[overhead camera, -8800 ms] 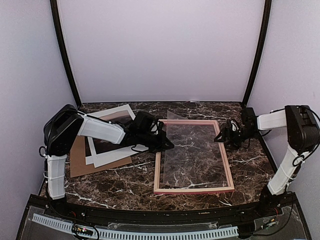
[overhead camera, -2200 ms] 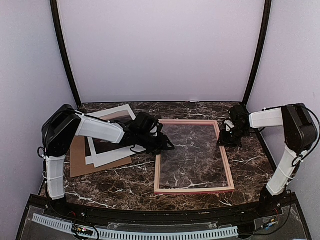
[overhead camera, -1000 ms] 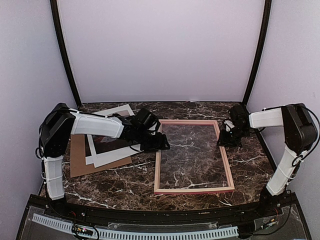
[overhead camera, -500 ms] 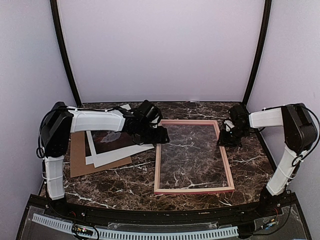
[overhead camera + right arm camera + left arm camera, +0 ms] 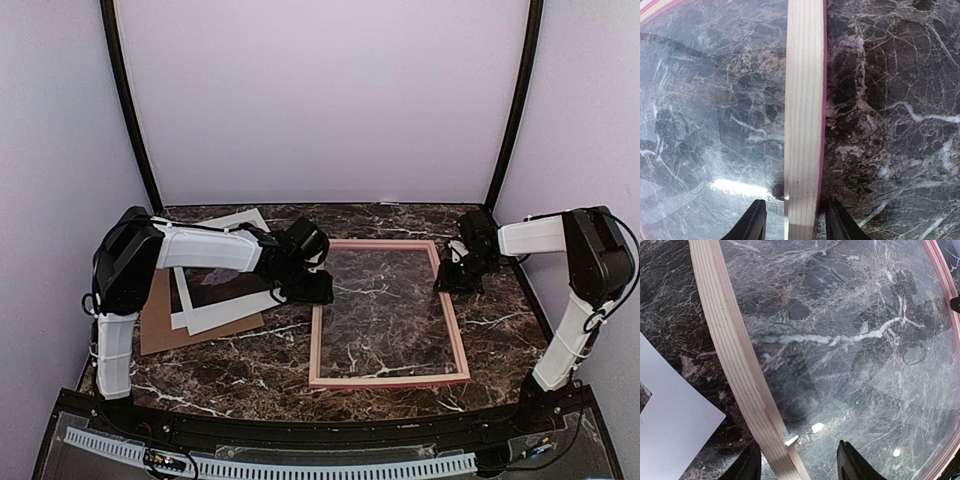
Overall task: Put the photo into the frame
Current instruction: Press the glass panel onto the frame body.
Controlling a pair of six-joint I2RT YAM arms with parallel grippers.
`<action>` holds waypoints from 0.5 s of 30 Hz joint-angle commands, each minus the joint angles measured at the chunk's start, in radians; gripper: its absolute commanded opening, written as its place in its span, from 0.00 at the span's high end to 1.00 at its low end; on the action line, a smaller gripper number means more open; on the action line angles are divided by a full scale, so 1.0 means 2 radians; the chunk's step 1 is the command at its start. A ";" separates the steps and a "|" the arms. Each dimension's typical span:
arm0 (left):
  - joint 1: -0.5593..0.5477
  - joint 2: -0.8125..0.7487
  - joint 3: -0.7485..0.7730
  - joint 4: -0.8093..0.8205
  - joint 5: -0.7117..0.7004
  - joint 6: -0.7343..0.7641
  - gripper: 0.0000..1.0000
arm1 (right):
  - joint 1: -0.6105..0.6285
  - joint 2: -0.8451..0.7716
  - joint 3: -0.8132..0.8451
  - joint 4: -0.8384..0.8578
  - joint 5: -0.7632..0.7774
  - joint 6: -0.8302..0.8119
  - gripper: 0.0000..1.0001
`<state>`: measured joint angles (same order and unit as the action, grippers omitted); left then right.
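Since 2 seconds ago your left gripper [image 5: 318, 290] is backing onto the frame [image 5: 388, 380]'s left rail, fingers spread astride it; right gripper [image 5: 446, 282] is bracketing the opposite rail, grip unclear. Next you're fetching the photo [image 5: 230, 310], lying just left.

Dark brown marble-patterned table [image 5: 260, 360] with white veining fills the lower half of the top view. A brown cardboard board [image 5: 152, 330] lies flat at centre left, its upper right part covered. A clear sheet [image 5: 880, 385] lies at centre, apparently flat on the table, and shows mainly by its glare. Lilac walls [image 5: 320, 100] and two black posts [image 5: 127, 110] stand behind.
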<state>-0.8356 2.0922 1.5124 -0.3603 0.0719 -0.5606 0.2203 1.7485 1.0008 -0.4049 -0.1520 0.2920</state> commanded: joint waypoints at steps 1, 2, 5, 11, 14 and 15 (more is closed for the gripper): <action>-0.014 0.003 0.002 -0.032 -0.023 0.010 0.46 | 0.002 0.004 -0.001 0.002 0.006 -0.003 0.58; -0.018 0.005 0.002 -0.036 -0.028 0.011 0.47 | 0.002 0.003 -0.001 0.002 0.006 -0.003 0.58; -0.026 0.010 0.001 -0.045 -0.044 0.012 0.48 | 0.003 0.002 -0.003 0.002 0.006 -0.003 0.58; -0.037 0.013 -0.006 -0.065 -0.078 0.012 0.50 | 0.003 0.001 -0.005 0.003 0.009 -0.004 0.58; -0.038 0.013 -0.009 -0.071 -0.090 0.012 0.51 | 0.003 0.000 -0.006 0.003 0.010 -0.004 0.57; -0.039 0.013 -0.010 -0.073 -0.092 0.012 0.52 | 0.003 0.001 -0.005 0.003 0.011 -0.004 0.57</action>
<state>-0.9047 2.1155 1.5112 -0.4301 -0.0616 -0.5480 0.2203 1.7485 1.0004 -0.4038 -0.1513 0.2890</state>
